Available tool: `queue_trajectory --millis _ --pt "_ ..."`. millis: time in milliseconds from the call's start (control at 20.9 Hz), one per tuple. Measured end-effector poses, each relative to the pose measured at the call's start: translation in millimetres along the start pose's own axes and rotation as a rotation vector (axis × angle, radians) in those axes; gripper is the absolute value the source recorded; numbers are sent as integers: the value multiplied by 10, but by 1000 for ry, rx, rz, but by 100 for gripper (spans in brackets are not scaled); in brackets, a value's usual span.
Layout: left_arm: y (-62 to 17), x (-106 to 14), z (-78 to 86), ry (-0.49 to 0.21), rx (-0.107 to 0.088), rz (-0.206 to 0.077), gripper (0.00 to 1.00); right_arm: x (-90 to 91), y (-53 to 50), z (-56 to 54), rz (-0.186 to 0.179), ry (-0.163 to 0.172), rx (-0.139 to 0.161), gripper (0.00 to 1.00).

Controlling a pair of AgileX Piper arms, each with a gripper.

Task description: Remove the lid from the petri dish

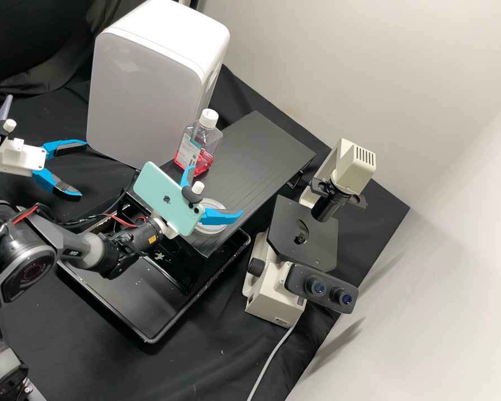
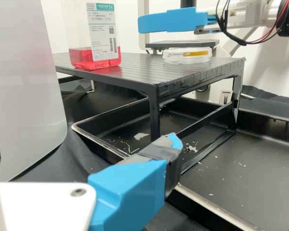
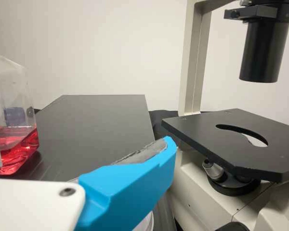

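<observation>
**A:** Item 1, the task: how far along?

**B:** Nothing is done yet. The lid (image 2: 182, 50) is sitting shut on the dish (image 1: 212, 223). The dish is resting near a corner of the shelf (image 1: 261, 156), apart from the bottle (image 1: 197, 146). Lifting the lid off is all that is remaining.

**A:** Item 2, claws?

**B:** My right claw (image 1: 216, 190) is hanging spread over the dish, gripping nothing. Whether a finger is touching the lid, I cannot tell. My left claw (image 1: 82, 170) is hanging spread and empty beside the white box (image 1: 150, 72).

**A:** Item 3, writing?

**B:** The bottle is wearing 1 white label with a teal band and a barcode. The dish is carrying 1 yellow strip. I am reading off neither.
</observation>
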Motion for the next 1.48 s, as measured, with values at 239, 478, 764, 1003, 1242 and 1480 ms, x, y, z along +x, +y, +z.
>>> queue_trajectory --millis 239,478,764,1003,1242,1480 --pt "-4 1 -1 0 0 -1 100 0 0 0 0 0 0 100" --pt "-4 1 -1 0 0 -1 100 -10 -6 6 0 -1 0 100" --pt "-5 2 7 -3 0 -2 100 -214 70 128 40 -21 36 100" --pt "-5 2 7 -3 0 -2 100 -359 85 260 56 -40 51 100" --pt "-19 5 4 -2 -2 -7 100 -382 -7 379 31 -76 55 100" --pt "-19 6 8 -3 -1 -7 100 -365 -75 395 10 -77 56 100"
